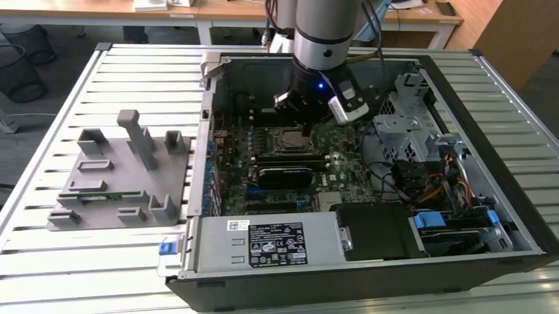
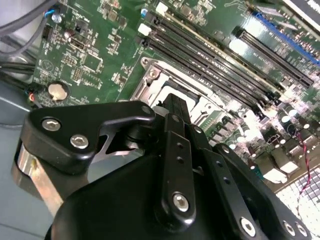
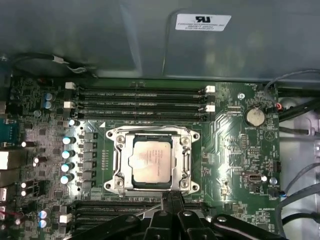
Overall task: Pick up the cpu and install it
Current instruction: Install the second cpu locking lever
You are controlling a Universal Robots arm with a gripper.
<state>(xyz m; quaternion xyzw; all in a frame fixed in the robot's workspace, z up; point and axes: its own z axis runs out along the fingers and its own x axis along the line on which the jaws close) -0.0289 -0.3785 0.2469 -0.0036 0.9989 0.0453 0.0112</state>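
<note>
Grey fixture (image 1: 118,176) on tabletop (image 1: 131,72), exterior view's left. Open computer case (image 1: 349,261): cpu (image 3: 151,160) seated in motherboard socket (image 3: 152,160). Pincer (image 3: 170,200) just above the socket's edge, fingers together, holding nothing.

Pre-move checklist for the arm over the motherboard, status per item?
1. cpu lying in the socket: ok, silvery top sits inside the metal frame in the first wrist view.
2. cpu seated flat: cannot tell.
3. gripper beside the socket edge, apart from the cpu: ok.
4. Finger state: closed, holding nothing.
5. Cables away from the socket: ok, they lie toward the exterior view's right.
6. Memory slots near the socket unobstructed: ok.
</note>
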